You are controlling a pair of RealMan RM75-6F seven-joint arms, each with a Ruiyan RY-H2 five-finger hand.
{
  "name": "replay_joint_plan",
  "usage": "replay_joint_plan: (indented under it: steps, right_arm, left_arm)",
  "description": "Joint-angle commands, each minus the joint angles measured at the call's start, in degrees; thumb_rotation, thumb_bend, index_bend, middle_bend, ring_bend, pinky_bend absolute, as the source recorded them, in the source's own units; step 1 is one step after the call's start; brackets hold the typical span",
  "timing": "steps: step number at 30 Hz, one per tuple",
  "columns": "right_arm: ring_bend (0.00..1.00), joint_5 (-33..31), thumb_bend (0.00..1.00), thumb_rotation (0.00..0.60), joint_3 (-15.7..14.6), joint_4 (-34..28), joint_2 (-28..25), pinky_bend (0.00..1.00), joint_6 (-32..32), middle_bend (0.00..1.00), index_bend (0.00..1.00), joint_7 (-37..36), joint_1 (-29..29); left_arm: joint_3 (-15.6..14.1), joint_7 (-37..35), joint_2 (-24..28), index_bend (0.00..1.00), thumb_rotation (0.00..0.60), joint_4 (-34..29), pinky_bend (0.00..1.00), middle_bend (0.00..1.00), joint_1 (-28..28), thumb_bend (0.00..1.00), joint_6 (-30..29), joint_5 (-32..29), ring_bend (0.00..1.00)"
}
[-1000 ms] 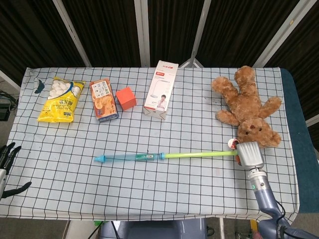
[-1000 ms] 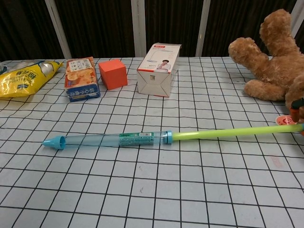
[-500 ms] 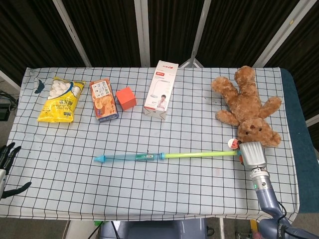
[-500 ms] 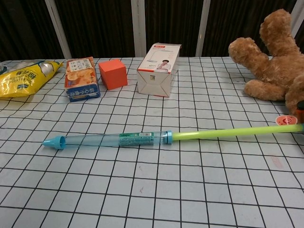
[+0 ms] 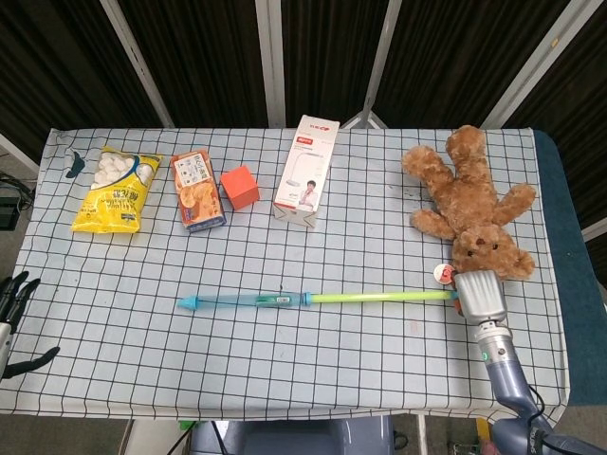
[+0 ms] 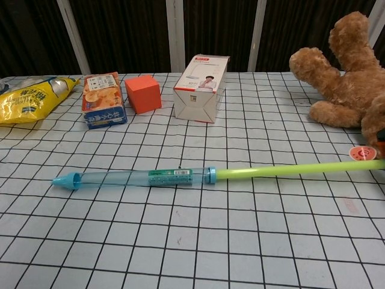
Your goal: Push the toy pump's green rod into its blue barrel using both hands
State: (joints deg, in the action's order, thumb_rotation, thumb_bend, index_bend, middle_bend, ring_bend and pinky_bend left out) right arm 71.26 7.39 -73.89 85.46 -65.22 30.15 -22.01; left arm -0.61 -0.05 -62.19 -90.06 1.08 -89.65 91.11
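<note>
Head view, nearest first: my left hand [image 5: 13, 322] hangs off the table's left edge near the front corner, fingers spread apart, holding nothing. My right hand [image 5: 477, 296] sits at the front right of the table [image 5: 313, 379], its grey back toward the camera; it is at the far right end of the green rod [image 5: 379, 297], but the fingers are hidden under the housing, so I cannot tell whether they grip the rod or only touch it.

Toy pump lies flat, roughly parallel to the front edge, in the front half of the checked cloth. Blue barrel [image 5: 248, 300] on the left, pointed tip toward the left edge; green rod drawn out long to the right. Chest view shows the barrel [image 6: 135, 178] clear, with a label near its collar, and the rod [image 6: 295, 170] running off the right side.

Farther back, right side: brown teddy bear [image 5: 471, 201], head toward my right hand, a small round red-and-white tag [image 5: 442, 273] beside it.

Back row, right to left: white carton [image 5: 305, 171] lying flat, orange cube [image 5: 240, 186], orange snack box [image 5: 197, 190], yellow snack bag [image 5: 118, 190] near the back left corner.
</note>
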Motion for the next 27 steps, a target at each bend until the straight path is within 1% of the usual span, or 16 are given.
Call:
replay_joint_plan:
  steps: [1, 4, 5, 7, 10, 15, 17, 20, 23, 27]
  right_arm:
    - [1.00, 0.64, 0.34, 0.600, -0.12, -1.26, -0.59, 0.78, -0.59, 1.00, 0.70, -0.64, 0.06]
    - [1.00, 0.95, 0.34, 0.600, -0.17, -2.29, -1.10, 0.78, -0.97, 1.00, 0.70, -1.04, 0.12]
    - [1.00, 0.93, 0.34, 0.600, -0.13, -2.59, -1.29, 0.78, -1.11, 1.00, 0.70, -1.15, 0.14]
    - [1.00, 0.71, 0.34, 0.600, -0.09, -2.88, -1.47, 0.78, -1.13, 1.00, 0.70, -1.23, 0.21]
    - [1.00, -0.02, 0.34, 0.600, 0.03, -3.41, -1.83, 0.78, -1.10, 1.00, 0.70, -1.06, 0.32]
    - [1.00, -1.09, 0.34, 0.600, 0.49, -4.11, -2.06, 0.78, -1.44, 1.00, 0.71, -0.94, 0.54]
    - [1.00, -1.55, 0.34, 0.600, 0.73, -4.55, -2.25, 0.78, -1.59, 1.00, 0.71, -0.99, 0.60]
    - [1.00, -2.03, 0.34, 0.600, 0.86, -5.05, -2.55, 0.78, -1.59, 1.00, 0.71, -1.02, 0.63]
    - [1.00, -2.32, 0.34, 0.600, 0.86, -5.38, -2.73, 0.78, -1.54, 1.00, 0.71, -1.00, 0.64]
    - [1.00, -2.30, 0.34, 0.600, 0.73, -5.84, -2.91, 0.78, -1.73, 1.00, 0.71, -0.96, 0.62]
  left_arm:
    - [-0.03, 0.39, -0.05, 0.00, 0.600, -0.22, 0.00, 0.00, 0.12, 0.09, 0.10, 0.19, 0.00]
    - [0.27, 1.81, 0.02, 0.01, 0.600, -0.99, 0.00, 0.00, 0.48, 0.09, 0.66, -0.23, 0.00]
    - [0.66, 3.80, 0.24, 0.02, 0.600, -1.89, 0.00, 0.00, 0.80, 0.09, 1.37, -1.10, 0.00]
    - [1.26, 5.90, 0.54, 0.07, 0.600, -3.23, 0.00, 0.00, 1.41, 0.10, 2.31, -2.03, 0.00]
    - [3.63, 10.20, 1.10, 0.10, 0.600, -6.76, 0.00, 0.00, 4.03, 0.11, 5.30, -4.61, 0.00]
    - [5.95, 14.40, 0.85, 0.12, 0.600, -9.93, 0.00, 0.00, 7.63, 0.13, 10.21, -8.12, 0.00]
    - [7.13, 17.14, 0.22, 0.13, 0.600, -11.33, 0.00, 0.00, 9.85, 0.14, 13.62, -10.96, 0.00]
    - [8.07, 20.99, -1.05, 0.19, 0.600, -12.81, 0.00, 0.01, 12.19, 0.16, 17.35, -15.03, 0.00]
    - [8.35, 24.29, -2.69, 0.23, 0.600, -13.80, 0.00, 0.04, 13.94, 0.17, 20.05, -18.28, 0.00]
    - [8.92, 30.07, -6.03, 0.31, 0.600, -14.52, 0.00, 0.07, 16.64, 0.20, 22.65, -23.27, 0.00]
